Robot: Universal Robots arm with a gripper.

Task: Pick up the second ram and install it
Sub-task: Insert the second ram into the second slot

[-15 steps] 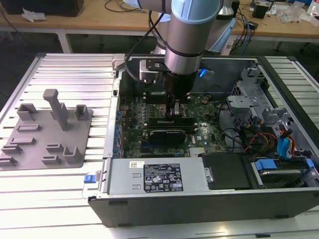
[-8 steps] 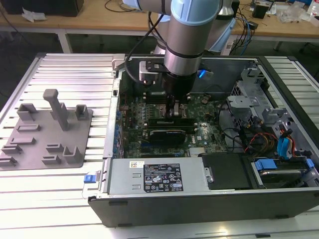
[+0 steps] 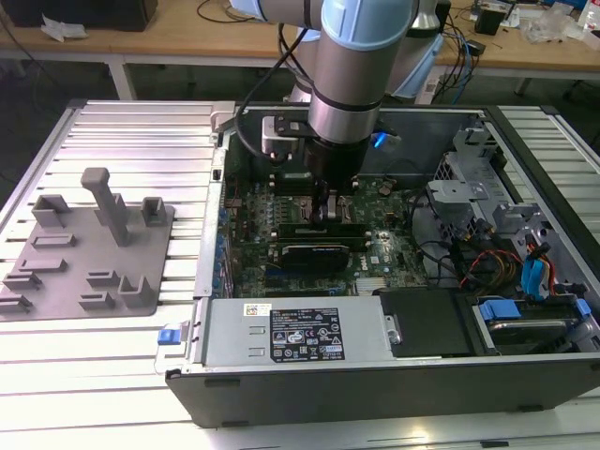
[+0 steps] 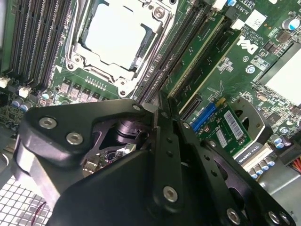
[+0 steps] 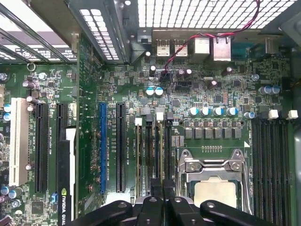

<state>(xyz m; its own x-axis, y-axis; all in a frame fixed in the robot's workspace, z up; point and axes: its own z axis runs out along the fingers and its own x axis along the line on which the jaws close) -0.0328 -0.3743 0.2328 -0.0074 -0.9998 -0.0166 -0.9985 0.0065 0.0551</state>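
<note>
**Arm working over the memory slots inside an open computer case**

Ribbed metal tabletop (image 3: 122, 127) is carrying an open computer case (image 3: 375, 389), and wooden benches are running along behind it. A grey holder plate (image 3: 89, 253) with upright pegs is lying on the exterior view's left. The robot arm (image 3: 361, 56) is reaching straight down into the case, with the gripper (image 3: 328, 214) hanging low over the motherboard (image 3: 384, 248).

From the exterior view, the second ram (image 3: 298, 228) is showing as a thin, dark, narrow strip. It is standing on edge under the fingers and running lengthwise just beside a wider black card (image 3: 319, 253). The pincer is drawn almost closed, pinching the strip near its middle.

Both wrist views are adding the board detail that the exterior view is hiding. In the first wrist view, the gripper (image 5: 163, 200) is sitting over the row of memory slots (image 5: 150, 155), between the CPU socket (image 5: 214, 183) and a blue expansion slot (image 5: 102, 146). In the second wrist view, the gripper (image 4: 157, 113) is meeting in a narrow point beside the same socket (image 4: 117, 37).

I cannot tell whether the stick is seated.
</note>
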